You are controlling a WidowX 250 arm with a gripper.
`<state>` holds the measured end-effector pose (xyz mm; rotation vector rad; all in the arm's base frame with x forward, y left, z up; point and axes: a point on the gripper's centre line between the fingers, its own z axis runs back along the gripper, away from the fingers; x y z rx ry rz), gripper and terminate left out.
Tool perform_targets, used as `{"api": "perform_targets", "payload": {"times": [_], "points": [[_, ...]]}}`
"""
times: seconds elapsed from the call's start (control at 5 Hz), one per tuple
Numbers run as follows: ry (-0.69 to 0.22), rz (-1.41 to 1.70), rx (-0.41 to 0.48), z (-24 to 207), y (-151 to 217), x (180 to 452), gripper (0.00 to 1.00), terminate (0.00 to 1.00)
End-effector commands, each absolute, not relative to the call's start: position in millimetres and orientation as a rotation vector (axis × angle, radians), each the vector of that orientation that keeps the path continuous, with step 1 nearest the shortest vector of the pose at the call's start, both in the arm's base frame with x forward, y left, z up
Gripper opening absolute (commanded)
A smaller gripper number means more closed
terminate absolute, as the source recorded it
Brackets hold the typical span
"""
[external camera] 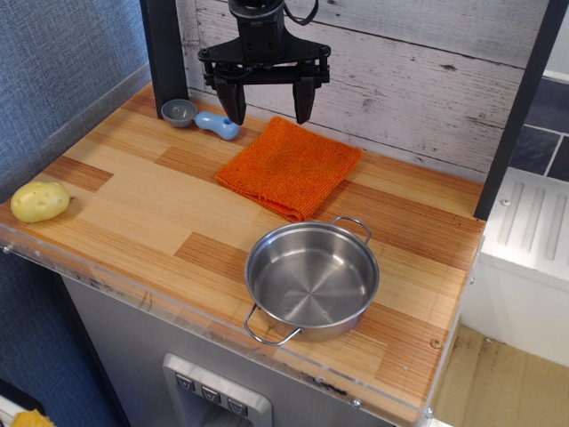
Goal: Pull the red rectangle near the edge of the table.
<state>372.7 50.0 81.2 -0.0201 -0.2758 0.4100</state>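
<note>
The red rectangle (290, 166) is a flat orange-red woven cloth lying on the wood-plank table (133, 213), toward the back and turned like a diamond. My gripper (269, 113) hangs over the cloth's back corner, a little above it, with its two black fingers spread wide apart and nothing between them. The cloth's near corner lies close to the steel pot.
A steel pot (312, 277) with two handles stands near the front edge. A blue-grey spoon (200, 118) lies at the back left. A yellow potato (39, 201) sits at the left edge. A clear acrylic rim (267, 360) runs along the front. A plank wall stands behind.
</note>
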Motion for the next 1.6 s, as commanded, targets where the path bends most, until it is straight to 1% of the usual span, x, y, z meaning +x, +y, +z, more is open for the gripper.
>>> {"api": "perform_targets", "payload": {"times": [0.0, 0.2, 0.6, 1.0, 1.4], "points": [[-0.276, 0.41, -0.02, 81, 50, 373, 1.0, 0.0], [-0.273, 0.428, -0.01, 73, 52, 376, 1.0, 0.0], [-0.281, 0.438, 0.016, 63, 54, 385, 1.0, 0.0], [-0.246, 0.419, 0.026, 48, 47, 393, 1.0, 0.0], [-0.218, 0.418, 0.024, 31, 45, 391, 1.0, 0.0]]}}
